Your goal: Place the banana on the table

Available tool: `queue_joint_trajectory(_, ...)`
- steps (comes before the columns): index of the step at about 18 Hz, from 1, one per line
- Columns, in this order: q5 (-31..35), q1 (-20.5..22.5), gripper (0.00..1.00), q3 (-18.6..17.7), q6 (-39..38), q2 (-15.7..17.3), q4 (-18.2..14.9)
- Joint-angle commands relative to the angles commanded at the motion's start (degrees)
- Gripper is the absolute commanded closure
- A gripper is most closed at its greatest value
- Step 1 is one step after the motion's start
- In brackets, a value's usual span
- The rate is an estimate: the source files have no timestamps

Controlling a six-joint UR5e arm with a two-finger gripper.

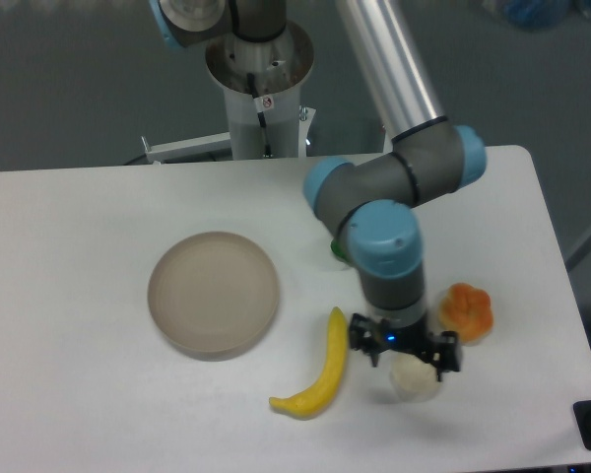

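Now the banana (320, 374) is lying free on the tabletop (79, 394) just right of the plate (213, 293), long axis running from lower left to upper right, while the released, empty jaws (404, 353) are hanging to its right above the whitish ball (414, 379).

No readable text

A small red mark is showing on the robot base (261, 74), too blurred for reading.
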Motion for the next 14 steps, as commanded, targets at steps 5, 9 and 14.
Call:
queue_joint_trajectory(5, 0.09, 3.44, 0.0, 2.64, 12.04, 0.0, 0.0)
queue_joint_trajectory(9, 0.09, 3.53, 0.0, 2.73, 14.71, -0.09, -0.09)
queue_joint_trajectory(14, -0.62, 3.7, 0.0, 2.91, 14.62, 0.0, -0.09)
